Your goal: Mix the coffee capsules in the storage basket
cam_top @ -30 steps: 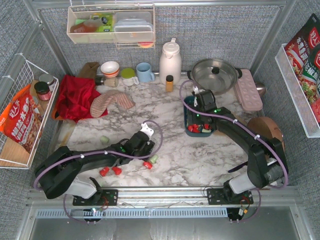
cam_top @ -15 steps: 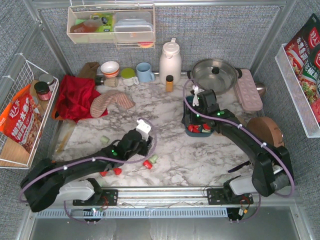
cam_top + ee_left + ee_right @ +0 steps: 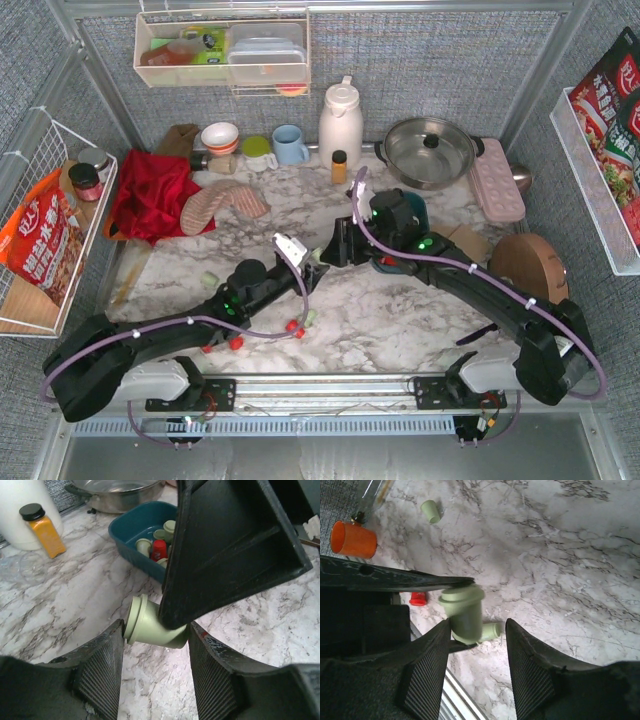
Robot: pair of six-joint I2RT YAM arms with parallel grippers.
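Observation:
A pale green coffee capsule (image 3: 150, 629) hangs above the marble, and my left gripper (image 3: 155, 630) is shut on it, rim against one pad and base against the other. Seen from above, my left gripper (image 3: 312, 262) meets my right gripper (image 3: 335, 245) at mid-table. My right gripper (image 3: 477, 625) stands open around the same capsule (image 3: 462, 611); one pad touches it and the other is apart. The teal storage basket (image 3: 122, 530) holds red and green capsules (image 3: 159, 549). From above the basket (image 3: 416, 209) is mostly hidden by my right arm. Loose capsules (image 3: 236, 343) lie near the front edge.
An amber bottle (image 3: 339, 166), a white jug (image 3: 340, 122) and a steel pot (image 3: 430, 150) stand at the back. A pink tray (image 3: 497, 180) lies at the right and a red cloth (image 3: 150, 190) at the left. A green capsule (image 3: 431, 511) lies apart from the others.
My right gripper left the basket and swung left to mid-table, its jaws narrowing. My left gripper rose and moved right with the green capsule to meet it.

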